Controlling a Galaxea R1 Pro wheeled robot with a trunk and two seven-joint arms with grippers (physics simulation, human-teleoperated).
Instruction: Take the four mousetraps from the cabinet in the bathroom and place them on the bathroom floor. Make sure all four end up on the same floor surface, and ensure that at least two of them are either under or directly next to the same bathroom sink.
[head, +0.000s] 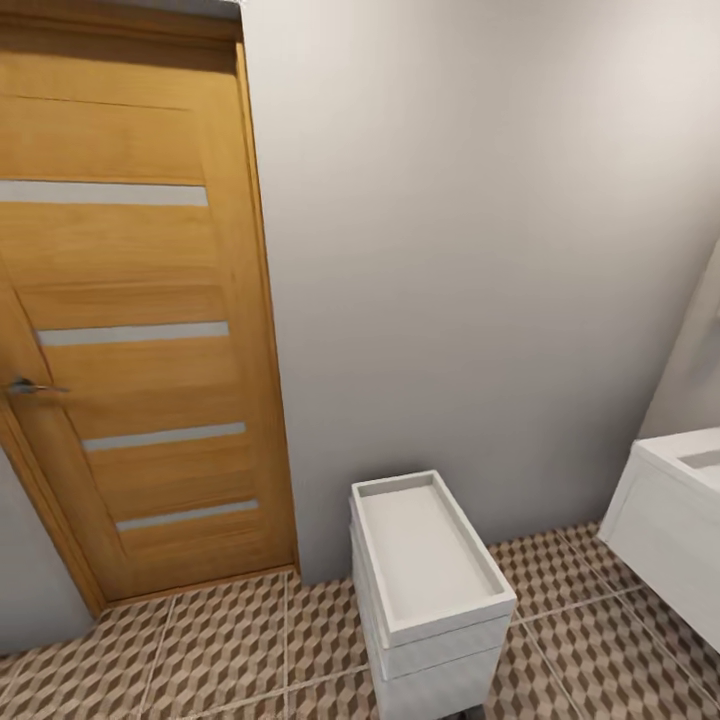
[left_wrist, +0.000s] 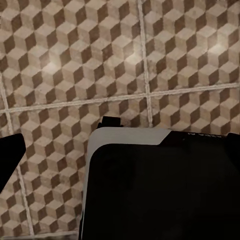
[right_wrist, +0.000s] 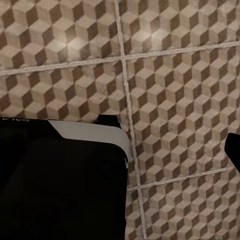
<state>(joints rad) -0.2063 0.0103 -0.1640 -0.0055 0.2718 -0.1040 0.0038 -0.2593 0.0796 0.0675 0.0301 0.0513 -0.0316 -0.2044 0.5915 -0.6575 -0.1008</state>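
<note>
Bathroom sink (head: 672, 462) cut off beside bathroom floor (head: 220, 640).

A wooden door (head: 130, 320) in orange-brown tones, crossed by four pale horizontal strips, stands shut at the left, with a metal handle (head: 30, 386) near its left edge. A plain grey wall (head: 480, 250) runs to the right of it. Against the foot of that wall stands a small white drawer unit (head: 430, 590) with a recessed tray-like top. At the right edge, the corner of the white bathroom sink (head: 680, 470) on its wall-hung vanity (head: 665, 545) juts in. The bathroom floor (head: 220, 650) carries a brown, beige and white cube pattern with pale grout lines.
</note>
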